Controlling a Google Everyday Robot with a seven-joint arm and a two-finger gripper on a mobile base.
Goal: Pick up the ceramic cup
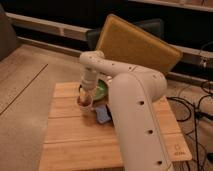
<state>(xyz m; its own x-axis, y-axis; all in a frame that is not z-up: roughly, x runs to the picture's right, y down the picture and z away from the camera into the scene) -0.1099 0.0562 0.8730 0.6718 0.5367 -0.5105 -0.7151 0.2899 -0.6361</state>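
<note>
The ceramic cup [85, 102] is small and pale beige-pink. It stands on the wooden table [65, 135], just left of and in front of the green bowl [101, 90]. My gripper [86, 95] points down right over the cup, at or touching its rim, but leaves most of its top in view. The white arm [135, 110] reaches in from the lower right.
A blue and white packet [102, 114] lies on the table just right of the cup, against the arm. A large yellow-brown board [137, 47] leans behind the table. Cables [197, 107] lie on the floor at the right.
</note>
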